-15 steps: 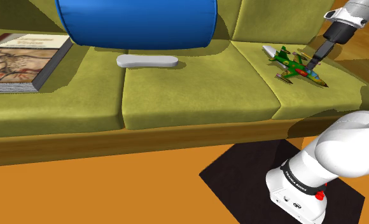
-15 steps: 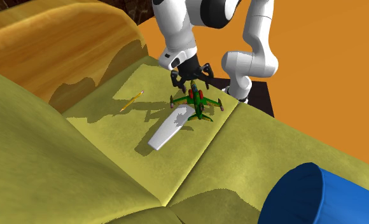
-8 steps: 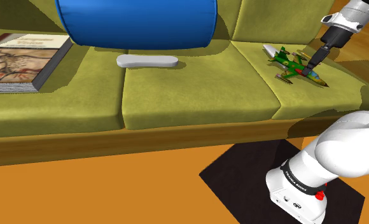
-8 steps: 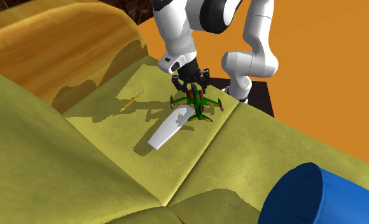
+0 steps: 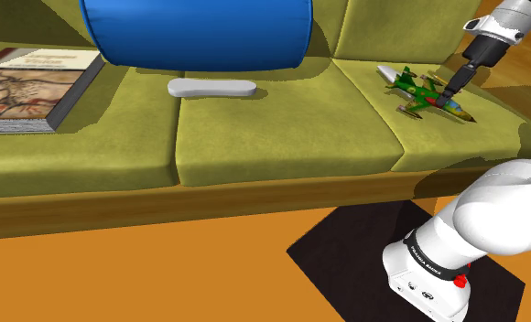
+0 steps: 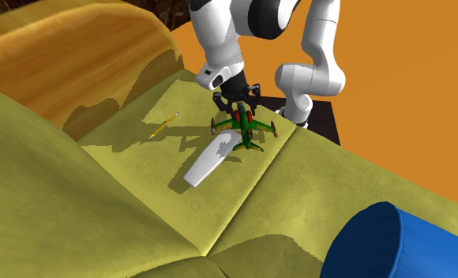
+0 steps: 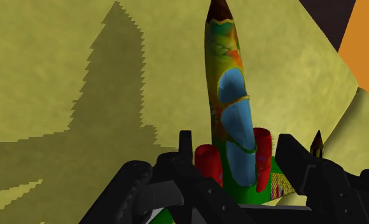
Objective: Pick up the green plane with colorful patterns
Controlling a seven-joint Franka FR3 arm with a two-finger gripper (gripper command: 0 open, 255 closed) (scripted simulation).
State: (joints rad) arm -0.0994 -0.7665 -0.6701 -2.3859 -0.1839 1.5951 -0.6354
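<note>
The green toy plane point(image 5: 424, 91) with red, blue and yellow patterns lies on the olive sofa's seat cushion point(image 5: 282, 137) at the shoulder view's right. My black gripper point(image 5: 448, 93) comes down onto its front part. In the wrist view my gripper point(image 7: 234, 159) is shut on the plane point(image 7: 231, 108): the fingers point(image 7: 186, 149) clasp the fuselage by its red engines, and the nose points away from the hand. In the second exterior view the gripper point(image 6: 238, 109) sits at the plane's point(image 6: 243, 130) end nearest the arm.
A large blue cushion point(image 5: 195, 32) leans on the sofa back. A flat white object point(image 5: 211, 88) lies mid-seat and a book point(image 5: 30, 87) at the shoulder view's left. A pencil point(image 6: 163, 125) lies near the wooden armrest point(image 6: 77, 55). The stand's black base point(image 5: 364, 247) rests on the orange floor.
The fingers have closed on the plane's fuselage. The hand and plane have shifted very slightly since then.
</note>
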